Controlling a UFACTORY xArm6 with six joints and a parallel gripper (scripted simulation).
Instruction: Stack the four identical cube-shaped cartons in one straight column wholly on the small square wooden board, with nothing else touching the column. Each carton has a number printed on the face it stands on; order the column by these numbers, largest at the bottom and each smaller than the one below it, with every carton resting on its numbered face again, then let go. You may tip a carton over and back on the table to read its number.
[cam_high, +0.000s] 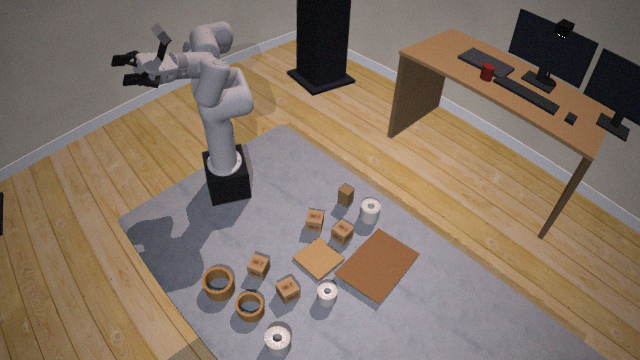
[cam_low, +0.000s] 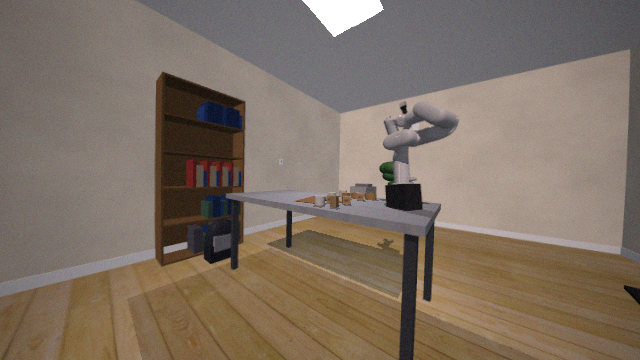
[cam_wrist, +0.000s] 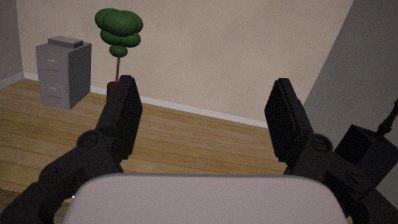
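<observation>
Top view, read left to right.

Gripper (cam_high: 131, 69) sits high at the far left, well off the surface (cam_high: 450, 310), pointing out to about 9 o'clock, away from everything it must handle. Jaws spread to their full width, nothing between them; the wrist view shows only bare floor, a plant (cam_wrist: 119, 27) and a filing cabinet (cam_wrist: 63, 72) beyond the pads.

Arm base (cam_high: 227, 180) stands midway along the surface's upper-left edge.

Cartons: five small brown cubes show, though the task speaks of four; which is the odd one cannot be told. Two lie low, carton A (cam_high: 258, 265) and carton B (cam_high: 288, 288). Three lie further right, carton C (cam_high: 315, 220), carton D (cam_high: 342, 231), carton E (cam_high: 346, 194). All apart from each other, none stacked.

Small square wooden board (cam_high: 318, 258) lies between the two groups, bare, touching the larger brown board (cam_high: 377, 264) at its 3 o'clock side.

Key relation: every carton lies toward 4 to 5 o'clock from the jaws, well apart and far below; the arm must swing nearly right round.

Containers: two open wooden rings (cam_high: 218, 283), (cam_high: 250, 306), hollow, nothing visible in them. Three white rolls (cam_high: 370, 210), (cam_high: 327, 293), (cam_high: 278, 338).
</observation>
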